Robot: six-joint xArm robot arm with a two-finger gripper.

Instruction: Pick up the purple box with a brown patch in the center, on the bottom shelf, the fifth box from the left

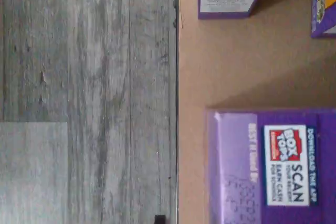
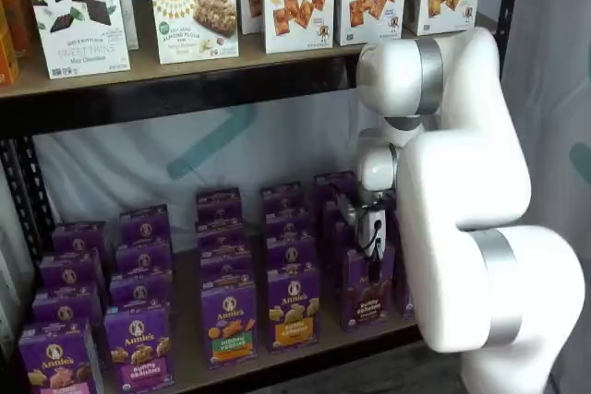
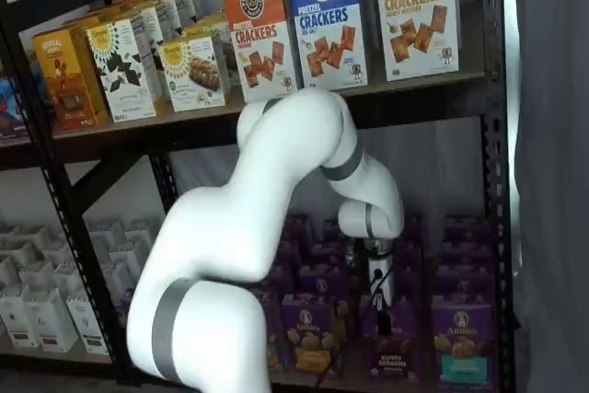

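This looks like a mock shop aisle set up for a robot: black metal racking with tan wooden shelf boards (image 2: 138, 66) carries retail cartons faced outward in neat rows. At 12 o'clock in both shelf views stand white, orange and blue cracker cartons (image 3: 322, 16); at 6 o'clock sit ranks of small purple snack cartons (image 2: 229, 320). A pale plastic sheet (image 2: 222, 149) hangs behind the racks. A large white jointed robot arm (image 3: 267, 218) reaches in at the lower shelf. Grey wood-look plank flooring (image 1: 84, 98) shows in the wrist view.
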